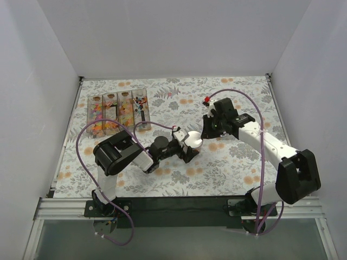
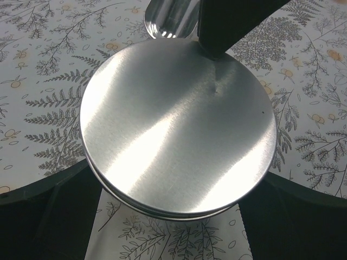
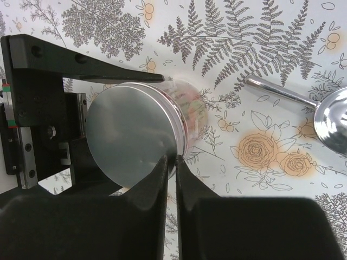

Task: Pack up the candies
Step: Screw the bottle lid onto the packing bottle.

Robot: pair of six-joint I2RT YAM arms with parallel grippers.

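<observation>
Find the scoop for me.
Right wrist view: the scoop lies on the tablecloth at the right edge, apart from the jar on its left.

White tablecloth [image 1: 233, 157] printed with grey ferns and orange roses. Black-and-white arms [image 1: 116, 154] trail purple cables [image 1: 77, 145]. Far left, candies [image 1: 116, 111] in orange, pink, yellow and blue. A clear jar [image 3: 187, 116] has a plain brushed-silver lid [image 2: 173, 130]; the scoop [image 3: 331, 116] is shiny silver.

Floral cloth [image 1: 227, 162] (roses, ferns), metal scoop [image 3: 333, 119], steel-lidded jar [image 2: 176, 130], clear boxes [image 1: 95, 100] far L.
</observation>
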